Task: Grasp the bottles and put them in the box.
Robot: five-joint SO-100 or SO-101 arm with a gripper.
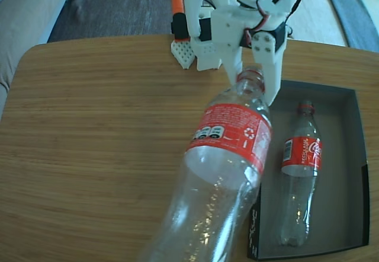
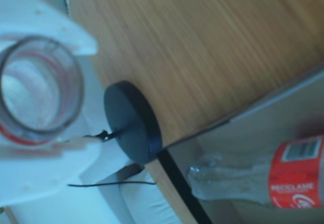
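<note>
Now: second bottle in transit to box

Gripper (image 1: pixel 256 79) pinches the neck of the held Coca-Cola bottle (image 1: pixel 228 155), lifted over the wooden table (image 1: pixel 89 143) beside the box (image 1: pixel 349 155). Its long axis is tilted, mouth toward the arm, base toward the fixed camera. Other bottle (image 1: pixel 299 176) already lies in the box, neck pointing the same way. Next, probably: shift over the free box lane, level parallel, lower, release.

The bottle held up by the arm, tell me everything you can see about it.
The held bottle is clear plastic with a red Coca-Cola label round its upper body and a red neck ring. It has no cap: the wrist view looks straight into its open mouth. It looks empty. The white pincer grips its neck, so it hangs tilted above the wooden table, its base towards the fixed camera, beside the box.
</note>
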